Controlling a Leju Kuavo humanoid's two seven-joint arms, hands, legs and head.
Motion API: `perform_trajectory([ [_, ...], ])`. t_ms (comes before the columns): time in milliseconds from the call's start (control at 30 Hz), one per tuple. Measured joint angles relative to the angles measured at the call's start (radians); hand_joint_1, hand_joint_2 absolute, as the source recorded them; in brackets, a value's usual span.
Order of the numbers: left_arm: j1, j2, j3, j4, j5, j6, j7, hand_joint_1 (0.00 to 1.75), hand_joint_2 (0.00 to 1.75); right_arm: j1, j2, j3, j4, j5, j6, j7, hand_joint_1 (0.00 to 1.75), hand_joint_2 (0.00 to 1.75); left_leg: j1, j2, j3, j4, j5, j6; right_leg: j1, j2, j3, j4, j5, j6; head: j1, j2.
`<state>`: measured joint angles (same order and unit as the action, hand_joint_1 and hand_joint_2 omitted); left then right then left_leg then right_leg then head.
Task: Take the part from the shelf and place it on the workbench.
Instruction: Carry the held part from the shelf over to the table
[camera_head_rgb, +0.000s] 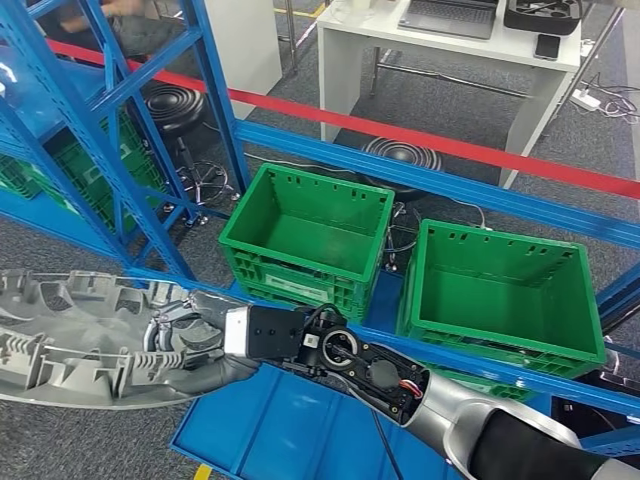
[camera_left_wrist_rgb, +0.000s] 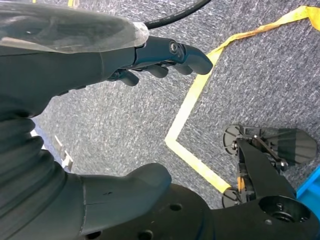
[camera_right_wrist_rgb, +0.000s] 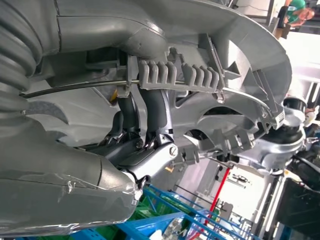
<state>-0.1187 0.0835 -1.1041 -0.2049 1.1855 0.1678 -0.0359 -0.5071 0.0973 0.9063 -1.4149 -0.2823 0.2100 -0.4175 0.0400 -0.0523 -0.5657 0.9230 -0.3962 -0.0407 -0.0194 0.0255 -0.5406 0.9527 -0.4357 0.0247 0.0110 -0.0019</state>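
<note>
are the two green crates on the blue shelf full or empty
Both empty. In the head view the nearer green plastic crate and the one beside it show bare floors, on the blue metal shelf.

Blue steel shelf (camera_head_rgb: 423, 172), slanted uprights at left, horizontal beams across; blue deck panel (camera_head_rgb: 302, 425) at lower level; two green open-top crates on deck, side by side, apart: left crate (camera_head_rgb: 309, 238), right crate (camera_head_rgb: 502, 295); both empty inside as seen from head view; further green crates (camera_head_rgb: 113, 170) behind left uprights on lower tier; grey carpet floor (camera_head_rgb: 45, 245) beneath; yellow tape line (camera_left_wrist_rgb: 188, 107) on floor in left wrist view.
</note>
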Motion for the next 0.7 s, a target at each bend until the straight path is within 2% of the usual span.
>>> perform_trajectory([
  [700,0.0,0.0,-0.002,0.0,0.004,0.0,0.0,0.0,1.75,0.002,0.0,-0.005,0.0,0.01,0.005,0.002,1.75,1.75,-0.002,0.0,-0.004,0.006,-0.004,0.006,-0.001,0.0,0.0,-0.001,-0.001,0.001,0.0,0.0],
])
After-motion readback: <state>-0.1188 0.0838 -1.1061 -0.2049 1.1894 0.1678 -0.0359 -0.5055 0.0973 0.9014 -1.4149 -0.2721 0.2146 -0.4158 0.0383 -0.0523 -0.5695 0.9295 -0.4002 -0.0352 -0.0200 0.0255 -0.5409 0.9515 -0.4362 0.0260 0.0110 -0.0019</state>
